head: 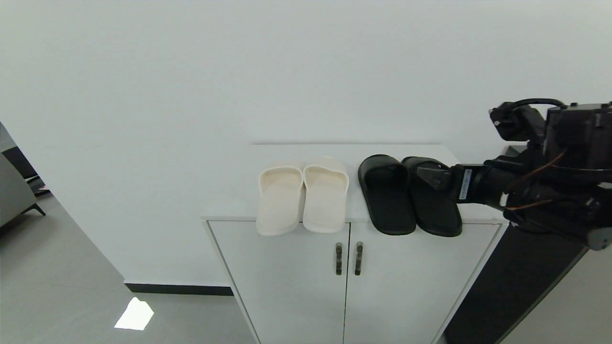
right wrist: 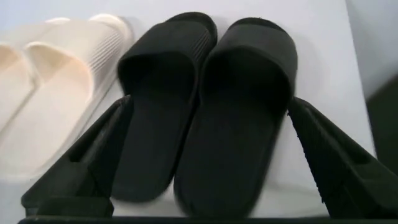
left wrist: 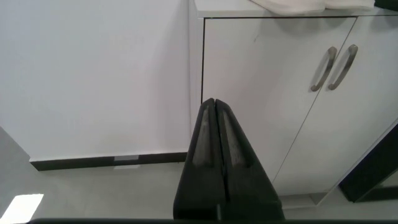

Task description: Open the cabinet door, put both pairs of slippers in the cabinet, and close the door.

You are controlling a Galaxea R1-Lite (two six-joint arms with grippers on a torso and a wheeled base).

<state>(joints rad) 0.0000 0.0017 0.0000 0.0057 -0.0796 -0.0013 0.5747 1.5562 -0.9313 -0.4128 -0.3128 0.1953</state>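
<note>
Cabinet top [head: 229, 210]: right claw [right wrist: 208, 109] spread wide over black slippers [head: 387, 196], arm [head: 483, 184] level; left claw [left wrist: 215, 106] pressed together, low beside cabinet [left wrist: 261, 93].

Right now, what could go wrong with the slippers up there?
The black slippers hang over the front edge of the cabinet. The open right gripper, close to them, might nudge them off. The white slippers overhang too. Both cabinet doors are shut, so a grabbed pair would have nowhere to go yet.
</note>
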